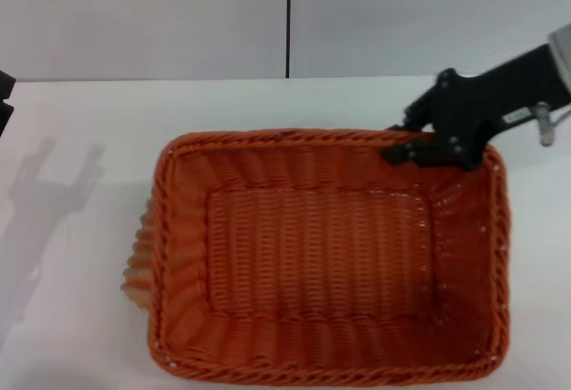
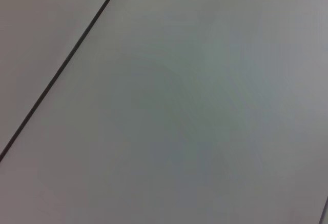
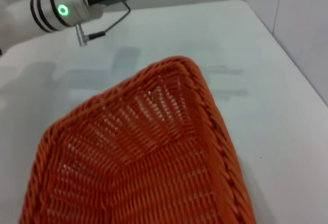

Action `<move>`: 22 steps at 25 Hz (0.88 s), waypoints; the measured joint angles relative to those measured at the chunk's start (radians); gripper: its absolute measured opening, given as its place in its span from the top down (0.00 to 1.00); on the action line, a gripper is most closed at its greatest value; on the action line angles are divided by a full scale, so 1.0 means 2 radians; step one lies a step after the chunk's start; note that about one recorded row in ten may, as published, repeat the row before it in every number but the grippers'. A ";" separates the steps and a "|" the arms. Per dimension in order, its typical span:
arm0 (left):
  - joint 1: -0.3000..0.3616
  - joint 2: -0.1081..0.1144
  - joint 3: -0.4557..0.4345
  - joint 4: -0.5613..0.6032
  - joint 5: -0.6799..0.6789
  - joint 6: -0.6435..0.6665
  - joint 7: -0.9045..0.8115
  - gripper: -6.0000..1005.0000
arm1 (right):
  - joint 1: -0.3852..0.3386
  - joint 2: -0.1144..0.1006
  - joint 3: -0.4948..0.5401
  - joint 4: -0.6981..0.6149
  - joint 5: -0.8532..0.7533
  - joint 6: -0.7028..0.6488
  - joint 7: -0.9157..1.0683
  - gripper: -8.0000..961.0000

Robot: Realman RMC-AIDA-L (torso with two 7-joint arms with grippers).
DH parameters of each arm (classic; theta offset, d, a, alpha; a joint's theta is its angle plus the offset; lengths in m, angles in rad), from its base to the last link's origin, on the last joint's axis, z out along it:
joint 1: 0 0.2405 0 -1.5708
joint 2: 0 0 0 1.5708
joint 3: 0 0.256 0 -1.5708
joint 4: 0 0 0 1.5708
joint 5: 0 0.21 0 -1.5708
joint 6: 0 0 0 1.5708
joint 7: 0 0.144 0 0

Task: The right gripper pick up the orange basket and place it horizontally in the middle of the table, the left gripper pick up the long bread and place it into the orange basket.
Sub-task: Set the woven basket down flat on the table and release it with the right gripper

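**One arm at work, basket nearly set**

One gripper is busy: the right gripper (image 1: 419,147) sits at the far right corner of the orange basket (image 1: 326,265), its black fingers pinching the braided rim there. The basket lies lengthwise across the middle of the white table (image 1: 80,122), open side up and empty. From the right wrist view I see the basket's (image 3: 154,152) woven wall and rim sweeping away, with a silver arm segment (image 3: 56,8) and its green light farther off across the table.

Tucked against the basket's left side, half hidden by the rim, is the long bread (image 1: 138,261), its ribbed stripes just peeking out.

Of the left gripper I see a black part at the top of the right wrist view and a shadow on the tabletop; its wrist camera shows only a blank grey surface, so I cannot tell how its fingers stand.

My guess is that the basket placement is finishing. Next, the right gripper should let go and draw clear, then the left must reach the bread, which lies awkwardly close to the basket wall.
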 joint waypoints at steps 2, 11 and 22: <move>0.000 0.000 0.000 0.000 0.000 0.000 0.000 0.16 | -0.010 -0.004 0.012 -0.001 0.000 0.008 0.001 0.84; 0.000 0.000 0.000 0.000 0.000 0.003 -0.001 0.16 | -0.037 -0.012 0.037 0.001 0.000 0.008 0.001 0.84; 0.000 0.000 -0.003 0.000 -0.001 0.002 -0.001 0.16 | -0.016 0.006 0.035 0.006 0.004 0.003 -0.003 0.84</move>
